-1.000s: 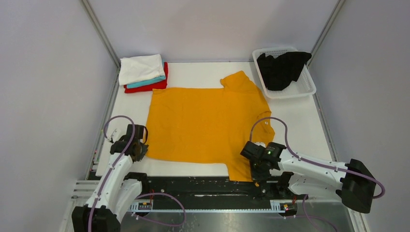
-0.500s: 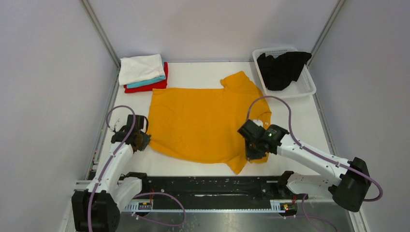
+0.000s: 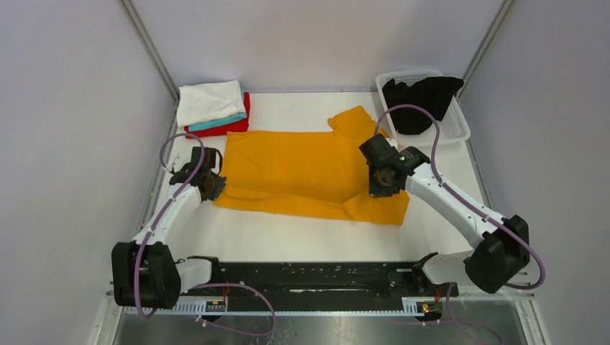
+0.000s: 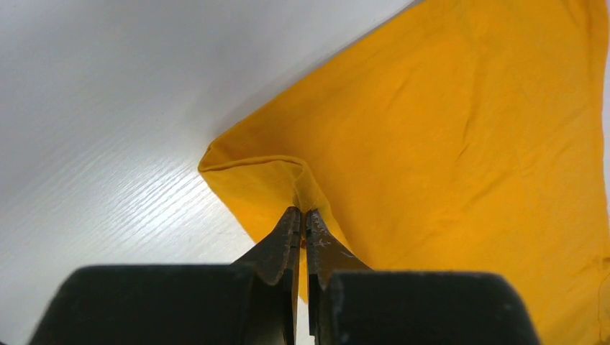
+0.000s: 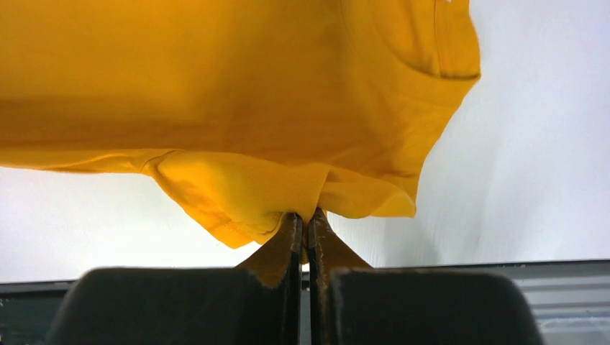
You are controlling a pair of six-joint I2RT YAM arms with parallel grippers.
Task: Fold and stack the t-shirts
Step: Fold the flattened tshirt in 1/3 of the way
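The mustard-orange t-shirt (image 3: 302, 169) lies across the table's middle with its near half lifted and doubled over toward the back. My left gripper (image 3: 209, 188) is shut on its near left corner (image 4: 288, 183). My right gripper (image 3: 381, 183) is shut on its near right sleeve side (image 5: 288, 183). The white t-shirt (image 3: 209, 101), teal t-shirt (image 3: 216, 123) and red t-shirt (image 3: 229, 126) lie folded in a stack at the back left. The black t-shirt (image 3: 419, 100) sits bunched in the basket.
The white lattice basket (image 3: 454, 131) stands at the back right corner. Grey walls enclose the table on three sides. The black rail (image 3: 309, 277) with both arm bases runs along the near edge. Bare white table (image 3: 302, 233) shows in front of the orange shirt.
Both grippers have moved away from the near edge toward the back, carrying the orange shirt's near edge with them, so the shirt is folding over itself lengthwise.
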